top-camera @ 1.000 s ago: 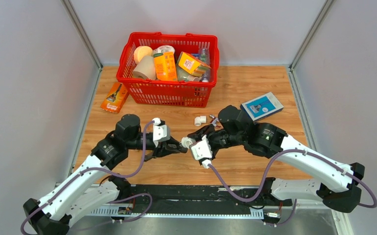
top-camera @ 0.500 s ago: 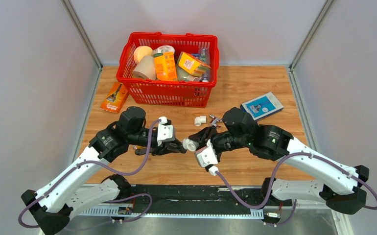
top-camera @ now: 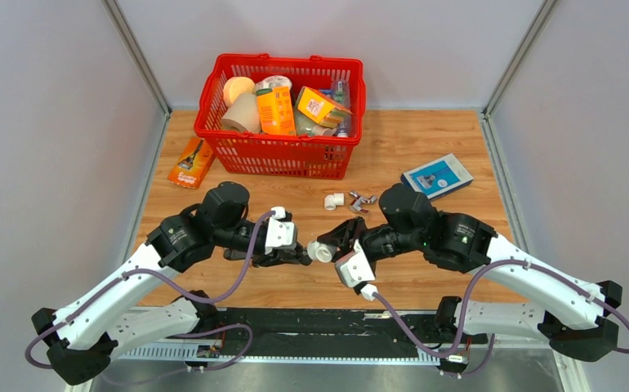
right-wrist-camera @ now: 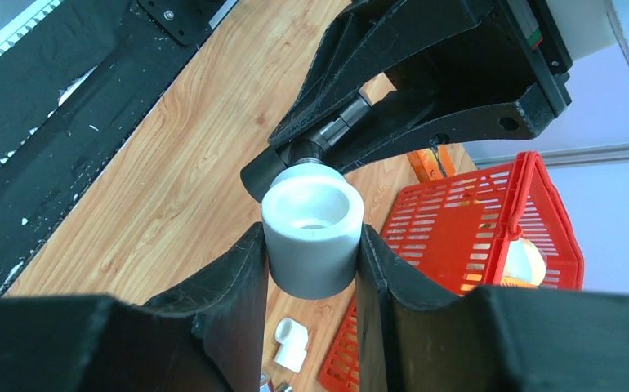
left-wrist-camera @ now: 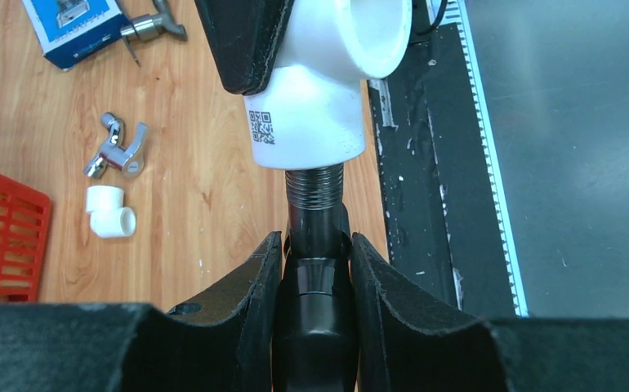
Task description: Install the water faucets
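My left gripper (left-wrist-camera: 315, 245) is shut on the dark grey faucet (left-wrist-camera: 315, 282). The faucet's threaded end (left-wrist-camera: 314, 186) enters a white elbow fitting (left-wrist-camera: 315, 114), and several threads still show. My right gripper (right-wrist-camera: 311, 241) is shut on that elbow (right-wrist-camera: 311, 233), which shows its open socket in the right wrist view. The left gripper's fingers (right-wrist-camera: 352, 65) and the faucet (right-wrist-camera: 340, 126) lie just beyond it. In the top view the two grippers (top-camera: 299, 255) (top-camera: 332, 245) meet at the elbow (top-camera: 321, 251), above the table's near middle. Most of the faucet is hidden.
A loose white elbow (top-camera: 333, 200) and a chrome tap (top-camera: 363, 201) lie just beyond the grippers. A blue box (top-camera: 437, 175) lies at the right. A red basket (top-camera: 283, 155) full of goods stands at the back, with an orange packet (top-camera: 191, 162) to its left.
Both grippers have moved a little toward the near edge, keeping faucet and elbow together. The left arm has risen a little and the right wrist has turned slightly.
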`<state>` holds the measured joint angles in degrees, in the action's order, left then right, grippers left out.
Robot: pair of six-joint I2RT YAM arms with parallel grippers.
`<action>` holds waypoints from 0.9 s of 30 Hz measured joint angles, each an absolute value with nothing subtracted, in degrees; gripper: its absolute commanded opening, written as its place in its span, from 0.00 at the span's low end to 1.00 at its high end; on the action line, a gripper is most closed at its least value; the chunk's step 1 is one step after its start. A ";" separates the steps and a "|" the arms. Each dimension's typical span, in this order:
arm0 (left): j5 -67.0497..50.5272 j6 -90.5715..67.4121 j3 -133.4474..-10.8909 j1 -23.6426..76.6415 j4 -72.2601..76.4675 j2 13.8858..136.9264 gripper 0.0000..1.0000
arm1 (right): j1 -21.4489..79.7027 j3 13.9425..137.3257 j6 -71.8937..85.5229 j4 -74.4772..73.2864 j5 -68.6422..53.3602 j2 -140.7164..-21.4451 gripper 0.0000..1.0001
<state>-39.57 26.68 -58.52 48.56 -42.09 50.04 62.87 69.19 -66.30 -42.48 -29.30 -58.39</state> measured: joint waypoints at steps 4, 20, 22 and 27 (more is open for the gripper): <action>-37.95 26.85 -59.57 49.06 -43.64 50.81 0.00 | 62.85 69.19 -66.30 -42.59 -28.56 -58.65 0.00; -33.95 25.96 -60.18 49.54 -46.13 51.96 0.00 | 62.81 68.25 -66.00 -41.65 -26.59 -60.14 0.00; -33.71 25.91 -60.18 49.60 -46.09 51.96 0.00 | 62.81 68.18 -65.60 -41.08 -27.20 -60.14 0.00; -32.45 25.80 -60.16 49.84 -46.09 51.99 0.00 | 62.67 67.48 -64.88 -39.92 -27.79 -60.10 0.00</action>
<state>-32.45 25.80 -60.16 49.84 -46.09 51.99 62.67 67.48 -64.88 -39.92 -27.79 -60.10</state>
